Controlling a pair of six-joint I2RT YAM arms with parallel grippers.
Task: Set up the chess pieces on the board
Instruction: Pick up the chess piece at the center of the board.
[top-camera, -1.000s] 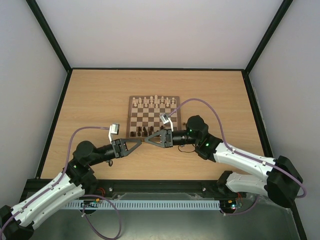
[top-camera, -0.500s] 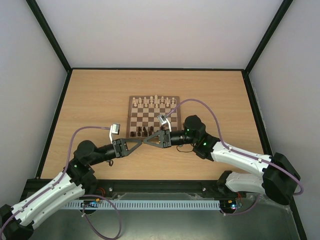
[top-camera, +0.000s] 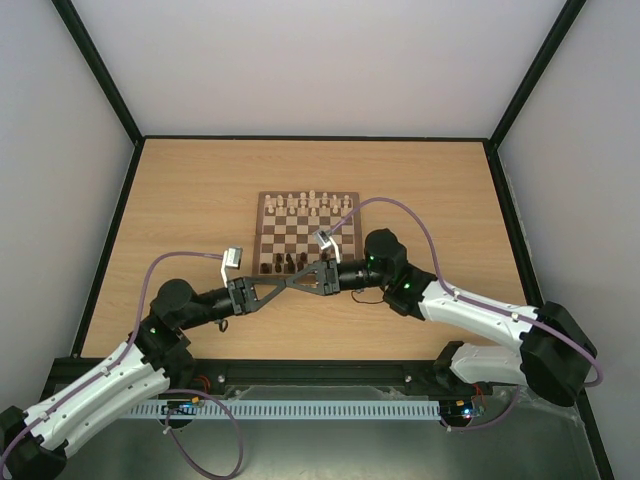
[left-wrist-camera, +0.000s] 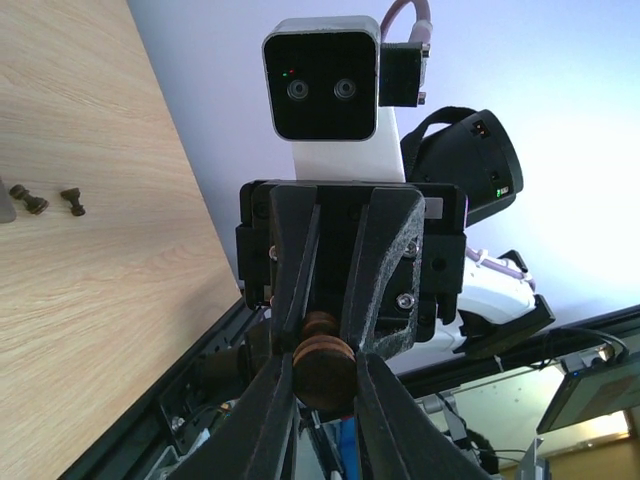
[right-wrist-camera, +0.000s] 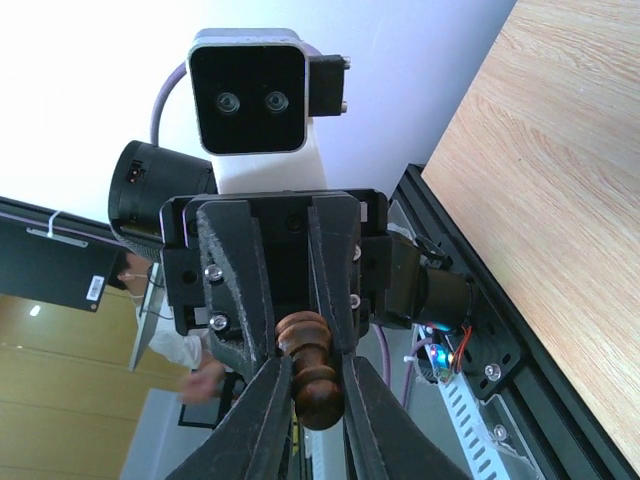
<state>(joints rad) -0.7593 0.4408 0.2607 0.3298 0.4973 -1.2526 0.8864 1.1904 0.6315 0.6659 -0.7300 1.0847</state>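
Note:
My left gripper (top-camera: 286, 285) and right gripper (top-camera: 300, 281) meet tip to tip just in front of the board's (top-camera: 261, 236) near edge. One dark chess piece (left-wrist-camera: 322, 368) sits between both pairs of fingers. In the left wrist view its round base faces the camera, with the left gripper (left-wrist-camera: 322, 372) shut on it. In the right wrist view the same chess piece (right-wrist-camera: 314, 378) is pinched by the right gripper (right-wrist-camera: 315, 372), whose pads touch both sides. A few dark chess pieces (top-camera: 285, 264) stand on the board's near left squares.
Pale chessmen (top-camera: 308, 204) fill the board's two far rows. Two dark pieces (left-wrist-camera: 50, 201) lie loose on the wooden table (top-camera: 180, 200). Purple cables loop over both arms. Black frame rails edge the table.
The right gripper has slid left to meet the left gripper and has closed its fingers onto the dark piece. The left gripper has kept its grip and shifted slightly right.

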